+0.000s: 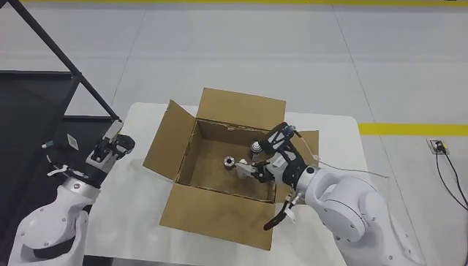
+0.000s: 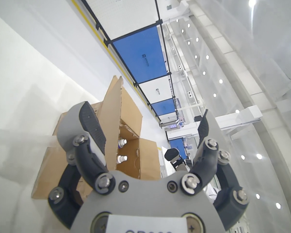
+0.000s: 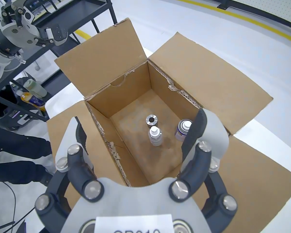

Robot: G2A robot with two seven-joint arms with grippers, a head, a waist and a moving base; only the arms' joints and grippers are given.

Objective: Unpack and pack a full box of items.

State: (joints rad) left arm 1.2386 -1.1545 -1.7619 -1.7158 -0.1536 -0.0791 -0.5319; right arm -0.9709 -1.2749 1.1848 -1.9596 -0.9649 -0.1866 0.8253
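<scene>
The box (image 3: 126, 93) stands open beneath my right hand (image 3: 139, 120), its mouth wide and free to enter from above. On its floor a bottle (image 3: 155, 135), spray can (image 3: 183, 129) and metal cylinder (image 3: 152, 120) cluster toward one wall, leaving bare cardboard beside them. A raised flap (image 1: 170, 140) stands between my left hand (image 2: 145, 117) and the box's inside.

The left arm (image 1: 62, 207), at the lower left of the top view, and the right arm (image 1: 351, 207), at the lower right, are rounded glossy white shells with black bands at the joints. Thin cables (image 1: 344, 169) trail off the right wrist. The left hand (image 2: 145, 120) and the right hand (image 3: 139, 122) are built alike: a pale grey base plate (image 2: 145, 195), curved black links (image 2: 87, 156) pinned with silver screws (image 2: 104, 181), and grey fingers faced with black ribbed pads (image 2: 92, 124). A white label (image 2: 145, 224) with dark print sits on each plate.
</scene>
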